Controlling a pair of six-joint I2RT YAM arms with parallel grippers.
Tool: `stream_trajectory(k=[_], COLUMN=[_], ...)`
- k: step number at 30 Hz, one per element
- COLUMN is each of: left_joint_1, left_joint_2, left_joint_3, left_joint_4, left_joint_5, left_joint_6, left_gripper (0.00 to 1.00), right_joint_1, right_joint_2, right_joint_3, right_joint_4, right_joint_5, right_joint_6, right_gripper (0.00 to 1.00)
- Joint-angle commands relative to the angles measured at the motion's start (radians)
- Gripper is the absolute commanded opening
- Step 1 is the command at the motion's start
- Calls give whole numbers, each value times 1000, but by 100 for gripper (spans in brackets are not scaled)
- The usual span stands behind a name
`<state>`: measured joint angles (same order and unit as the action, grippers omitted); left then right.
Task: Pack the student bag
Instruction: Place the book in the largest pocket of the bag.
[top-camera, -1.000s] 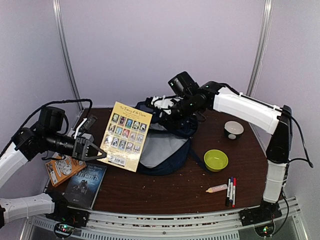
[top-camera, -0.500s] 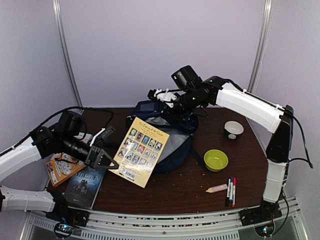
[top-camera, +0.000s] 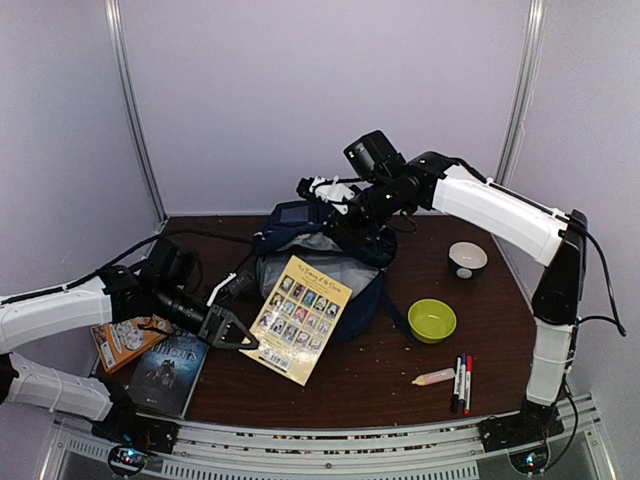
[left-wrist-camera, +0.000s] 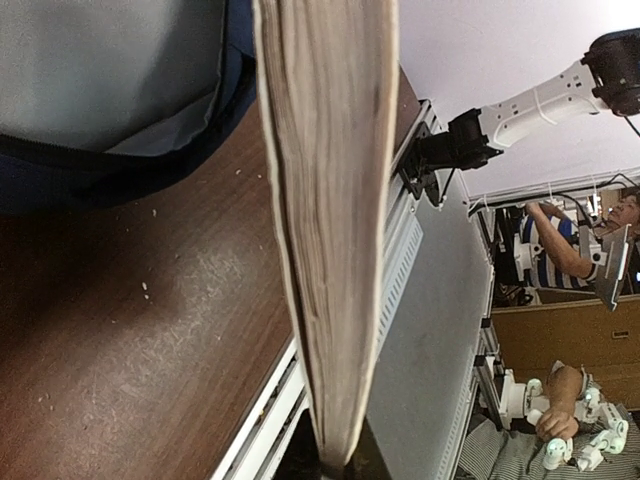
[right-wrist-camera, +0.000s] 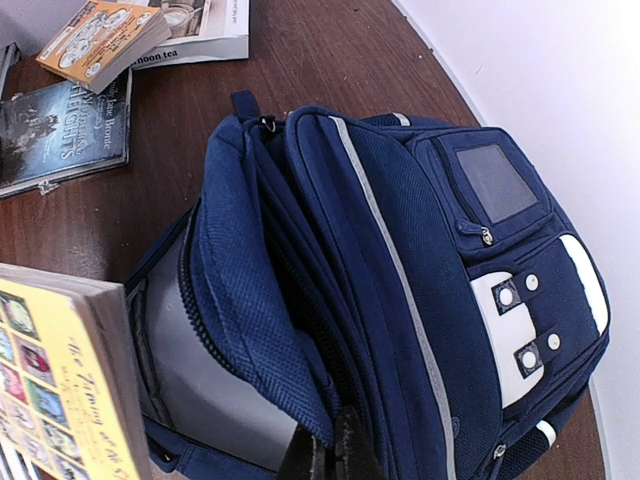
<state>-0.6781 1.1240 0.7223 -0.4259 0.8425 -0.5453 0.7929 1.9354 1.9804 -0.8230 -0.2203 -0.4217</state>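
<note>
— Where's the student bag (top-camera: 330, 262) from where you stand?

— Toward the back of the tabletop (top-camera: 380, 385), about the middle, lying down with its mouth gaping toward the left arm. The right pincer (right-wrist-camera: 325, 440) is pressed together on a fold of navy cloth at the rim of that opening and holds it lifted.

— And the other arm?

— The left pincer (top-camera: 240, 340) is clamped on the edge of a yellow book (top-camera: 300, 318), tilted in front of the mouth. I can't tell whether the book touches the bag.

— How do you reckon the bag handles?

— Soft and floppy, I'd say. No frame to it; the cloth sags in folds wherever nothing lifts it, so I'd expect the mouth to slump closed if that rim were let go. Looks nearly empty, so probably light and liable to slide on the wood if pushed.

— Best place to grip?

— The hemmed rim beside the zip, where it's pinched now. The loose straps would only drag.

— Describe it for me.

— Navy fabric, a thin pale stripe running over the front, white-grey patches with studs near the top, a small front pocket, light-grey lining showing inside.
</note>
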Motion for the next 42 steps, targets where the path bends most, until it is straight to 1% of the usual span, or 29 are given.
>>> stream_trajectory(k=[1,4,6,7,8,12,19,22,25,33,35,37,42], left_joint_1=[-5,-5,-4,-5,-5,-5,13,40,65,75,83,96,128], left_joint_2=[77,152,220,260,296,426,518,543,594,774,809,841,895], left_joint_3=[-22,-32,-54,-62,-67,-72,-36,-45,1,184,222,264,335], left_joint_4=[229,359,524,569,649,844,919,1009,1024,1030,1004,943,856], left_joint_5=[12,-25,-35,-40,-46,-57,-124,-142,-131,-123,-125,-126,-140], left_joint_6=[-54,-141,-238,-288,-332,-457,-528,-581,-590,-629,-622,-597,-554], left_gripper=[0,0,0,0,0,0,0,0,0,0,0,0,0], right_joint_1=[-15,-15,-15,-14,-15,-15,-15,-15,-13,-9,-8,-9,-8], right_joint_2=[-54,-60,-66,-67,-71,-84,-120,-134,-144,-156,-162,-167,-174], right_joint_3=[33,29,25,23,20,6,-60,-81,-101,-110,-118,-128,-154], right_joint_4=[55,53,54,55,55,58,72,73,76,73,74,76,74], right_joint_5=[-2,-9,-17,-23,-27,-49,-118,-150,-182,-209,-209,-212,-250], right_joint_6=[20,21,24,24,26,26,16,8,0,-24,-30,-36,-55], right_gripper=[0,0,0,0,0,0,0,0,0,0,0,0,0])
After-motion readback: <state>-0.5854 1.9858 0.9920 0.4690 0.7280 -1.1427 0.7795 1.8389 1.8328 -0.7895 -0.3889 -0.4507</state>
